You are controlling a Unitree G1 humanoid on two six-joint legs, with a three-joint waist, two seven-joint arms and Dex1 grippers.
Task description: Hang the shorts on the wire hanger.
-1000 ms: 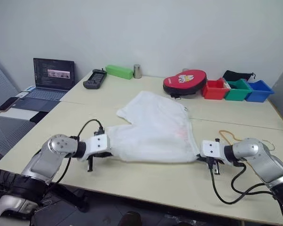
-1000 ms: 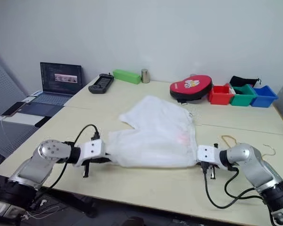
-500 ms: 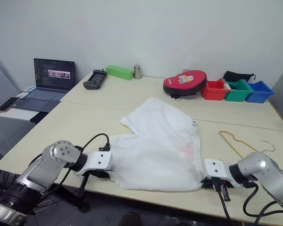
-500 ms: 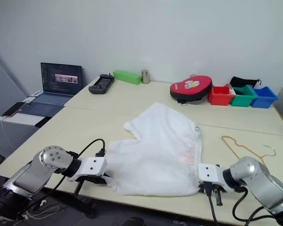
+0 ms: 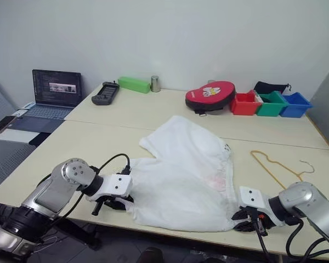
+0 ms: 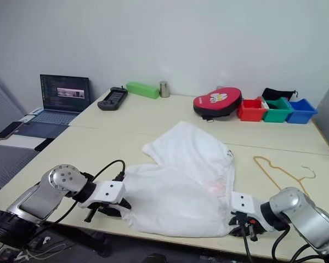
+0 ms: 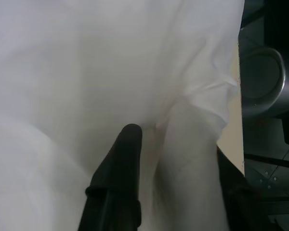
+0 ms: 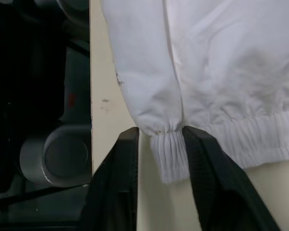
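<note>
The shorts [image 5: 183, 178] lie between both grippers, right gripper [image 8: 160, 144] open astride the waistband, left gripper [image 5: 114, 204] seemingly open.

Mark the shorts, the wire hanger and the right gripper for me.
shorts [image 5: 181, 175], left eye view, middle of the white fabric.
wire hanger [image 5: 273, 169], left eye view, on its yellow wire.
right gripper [image 8: 160, 159], right wrist view, between fingertips, at the waistband.

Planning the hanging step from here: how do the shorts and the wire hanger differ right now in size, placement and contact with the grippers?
The shorts are a wide, rumpled white spread; the wire hanger is a thin yellow-tan outline, much smaller. The shorts reach the table's near edge, the hanger lies farther back on the robot's right. The left gripper and right gripper sit at the shorts' near corners; neither touches the hanger. Both lie flat on the table.
</note>
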